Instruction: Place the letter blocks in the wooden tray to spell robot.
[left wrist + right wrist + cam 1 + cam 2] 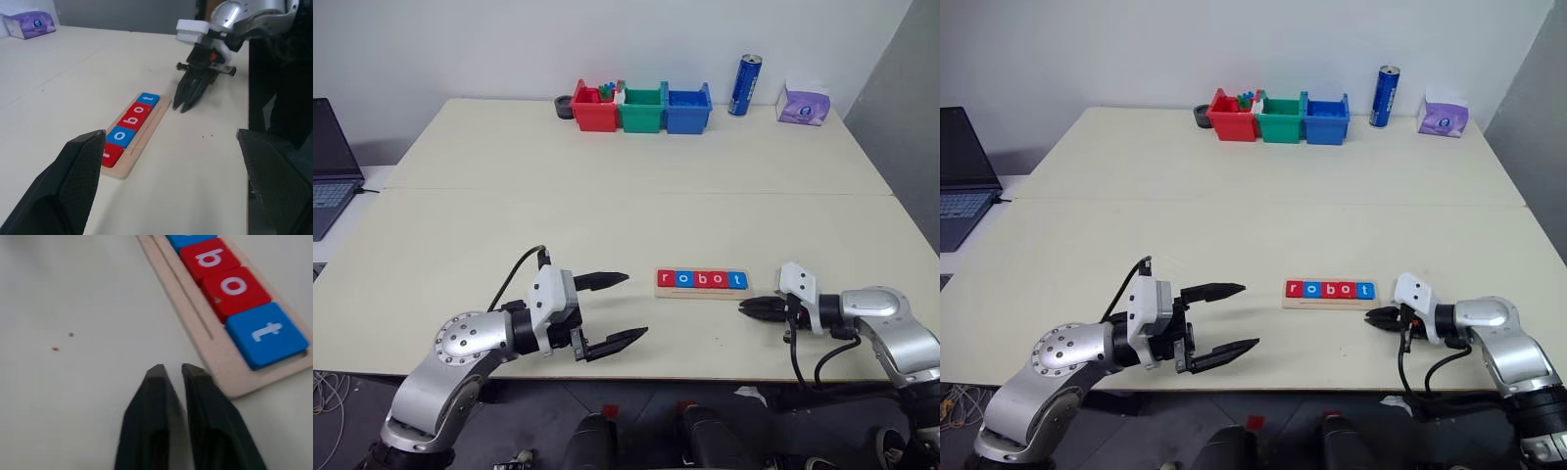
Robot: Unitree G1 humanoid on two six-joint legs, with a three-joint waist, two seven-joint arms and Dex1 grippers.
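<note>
All five letter blocks (701, 279) sat in the wooden tray (702, 292), spelling robot, so the task looked done. Right pincer (172, 373) hung just beside the tray end, holding nothing, fingers a slit apart; left pincer (628, 309) gaped wide, idle.

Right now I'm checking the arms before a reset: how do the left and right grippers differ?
The left gripper has its fingers spread wide; the right gripper shows only a narrow slit between its fingertips. The left gripper hangs well off the wooden tray's r end; the right gripper sits close beside the t end. Both hold nothing.
</note>
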